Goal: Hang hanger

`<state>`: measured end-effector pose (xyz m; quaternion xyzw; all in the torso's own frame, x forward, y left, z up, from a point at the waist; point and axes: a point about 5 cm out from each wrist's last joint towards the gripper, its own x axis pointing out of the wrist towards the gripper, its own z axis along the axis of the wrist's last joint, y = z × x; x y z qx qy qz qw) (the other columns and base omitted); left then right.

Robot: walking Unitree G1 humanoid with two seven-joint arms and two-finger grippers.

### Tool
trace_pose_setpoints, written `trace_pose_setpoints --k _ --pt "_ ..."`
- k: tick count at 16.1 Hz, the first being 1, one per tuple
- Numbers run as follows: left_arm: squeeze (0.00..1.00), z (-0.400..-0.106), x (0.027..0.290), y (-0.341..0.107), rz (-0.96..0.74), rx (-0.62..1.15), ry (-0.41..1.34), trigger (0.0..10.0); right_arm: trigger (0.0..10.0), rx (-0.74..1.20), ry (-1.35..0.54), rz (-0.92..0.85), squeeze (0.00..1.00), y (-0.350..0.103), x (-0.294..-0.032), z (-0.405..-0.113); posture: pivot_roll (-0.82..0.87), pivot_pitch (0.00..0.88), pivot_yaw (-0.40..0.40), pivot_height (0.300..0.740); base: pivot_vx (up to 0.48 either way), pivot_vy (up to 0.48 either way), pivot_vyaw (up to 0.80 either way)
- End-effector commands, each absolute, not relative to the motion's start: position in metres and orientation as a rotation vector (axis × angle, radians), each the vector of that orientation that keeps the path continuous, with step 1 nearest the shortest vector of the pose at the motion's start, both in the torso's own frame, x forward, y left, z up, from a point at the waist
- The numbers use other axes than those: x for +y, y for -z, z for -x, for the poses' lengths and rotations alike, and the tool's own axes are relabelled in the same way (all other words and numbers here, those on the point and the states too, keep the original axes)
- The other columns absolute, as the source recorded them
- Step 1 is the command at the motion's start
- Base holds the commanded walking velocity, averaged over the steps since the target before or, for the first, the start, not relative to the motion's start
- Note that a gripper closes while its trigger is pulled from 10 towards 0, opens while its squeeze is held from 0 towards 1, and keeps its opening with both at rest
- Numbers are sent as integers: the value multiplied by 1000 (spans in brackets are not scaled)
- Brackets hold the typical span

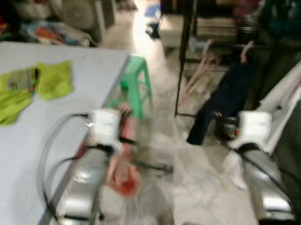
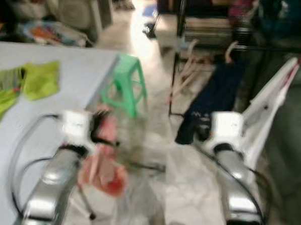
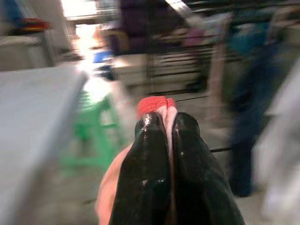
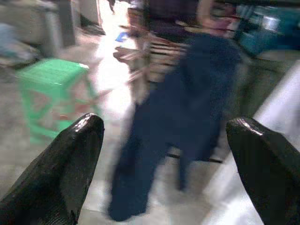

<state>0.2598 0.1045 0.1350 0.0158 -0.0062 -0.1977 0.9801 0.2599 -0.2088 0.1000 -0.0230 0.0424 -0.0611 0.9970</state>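
The picture is blurred by motion. My left gripper (image 3: 164,136) is shut on a pink and red garment (image 1: 122,164), which hangs below my left arm beside the table; whether a hanger is inside it I cannot tell. My right gripper (image 4: 164,140) is open with nothing between its fingers (image 4: 70,159) and points toward a dark blue garment (image 1: 225,96) hanging on a black clothes rack (image 1: 187,45). A white garment (image 1: 286,100) hangs on the rack to the right of the blue one.
A pale blue table (image 1: 36,143) fills the left side, with a yellow-green garment (image 1: 23,89) lying on it. A green plastic stool (image 1: 134,85) stands at the table's corner. Pale marble floor (image 1: 194,175) runs between the stool and the rack. Clutter lies at the back.
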Motion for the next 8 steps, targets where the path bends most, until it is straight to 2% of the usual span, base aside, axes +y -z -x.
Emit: trace_pose_setpoints --k 1,3,4,8 --pt "0 -261 115 -144 -47 -43 370 10000 10000 61 88 26 0 -104 -197 -265 10 0 12 740 0 0 -800" --pt "0 -264 119 -139 -56 -49 373 10000 10000 53 84 7 0 -102 -192 -271 4 0 13 740 0 0 -581" --pt "0 -265 121 -137 -45 -45 360 10000 10000 49 79 7 0 -102 -190 -272 1 0 14 740 289 0 0" --pt "0 -274 112 -139 -41 -79 351 10000 10000 57 75 -21 0 -101 -195 -270 23 0 -25 740 395 267 0"
